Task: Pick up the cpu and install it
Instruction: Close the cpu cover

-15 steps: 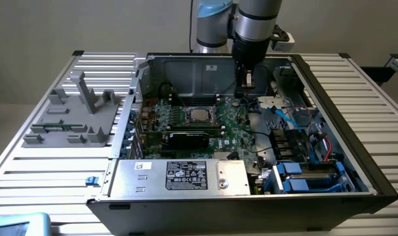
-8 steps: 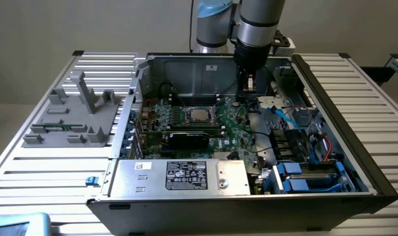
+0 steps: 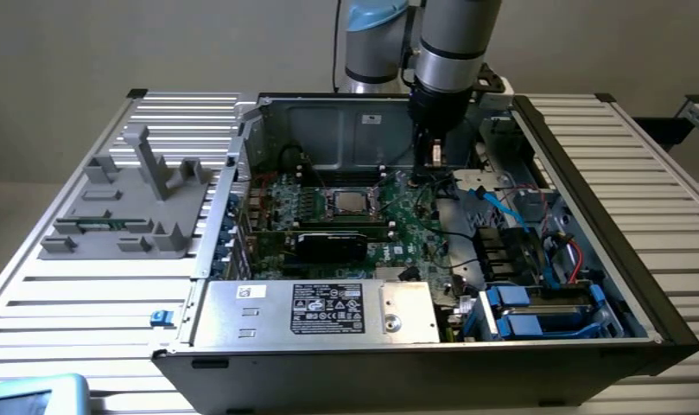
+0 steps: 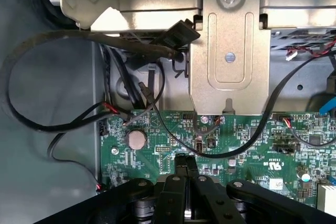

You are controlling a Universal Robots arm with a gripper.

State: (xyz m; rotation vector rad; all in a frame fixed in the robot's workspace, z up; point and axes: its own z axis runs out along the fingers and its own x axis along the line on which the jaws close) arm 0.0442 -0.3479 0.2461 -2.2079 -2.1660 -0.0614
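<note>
The cpu (image 3: 349,202), a small silver-grey square, lies flat in the black socket on the green motherboard (image 3: 413,226) inside the open computer case. My gripper (image 3: 435,161) hangs inside the case near its back wall, toward the exterior view's right of the cpu and apart from it. In the wrist view the gripper (image 4: 185,160) is shut, its two black fingers pressed together with nothing visible between them. It hovers over the motherboard's (image 4: 236,140) edge near a coin battery (image 4: 136,139).
A grey plastic fixture block (image 3: 130,207) stands on the slatted table at the exterior view's left of the case. The power supply (image 3: 314,309) fills the case's front, with blue drive bays (image 3: 545,307) beside it. A metal bracket (image 4: 229,61) and loose black cables (image 4: 47,124) lie ahead of the fingers.
</note>
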